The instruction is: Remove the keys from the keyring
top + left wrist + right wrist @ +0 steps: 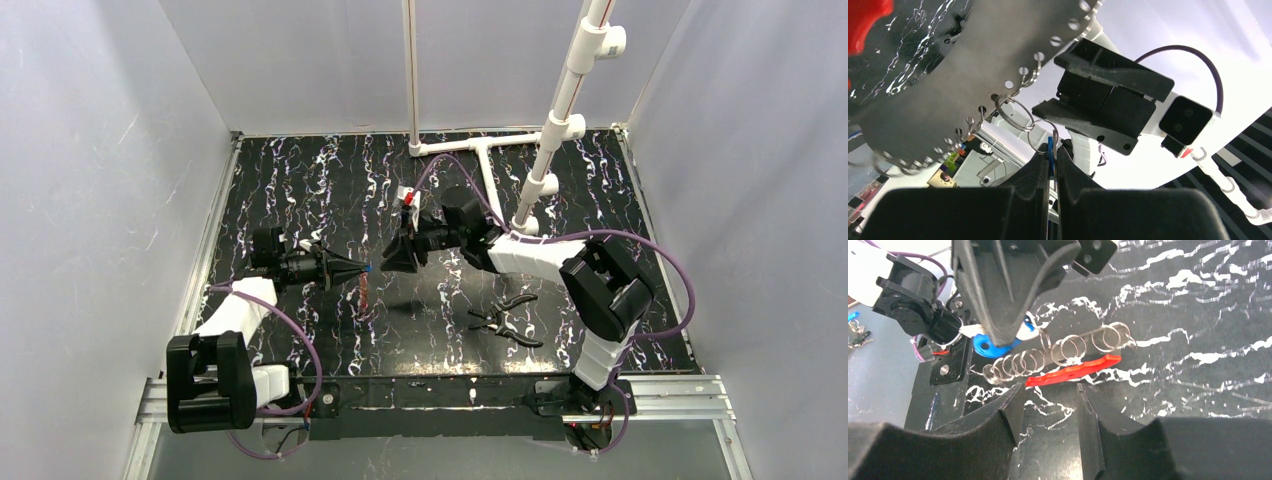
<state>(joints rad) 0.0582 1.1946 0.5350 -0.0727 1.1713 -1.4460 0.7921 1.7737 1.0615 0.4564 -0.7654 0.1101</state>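
My left gripper (360, 267) is shut on the tiny blue-headed key (1050, 146) and holds it above the table. The blue head (989, 345) shows between its fingers in the right wrist view. From it hangs a grey flat metal piece with several small split rings (1068, 348), also seen in the left wrist view (1013, 113). The red keyring (1073, 370) hangs with them and shows below the gripper in the top view (364, 295). Other keys cannot be made out. My right gripper (395, 253) is open and empty, facing the bunch from the right, its fingertips (1017, 392) just short of the red loop.
Black-handled pliers (505, 318) lie on the black marbled table in front of the right arm. A white pipe frame (545, 150) stands at the back right. Grey walls close in both sides and the back.
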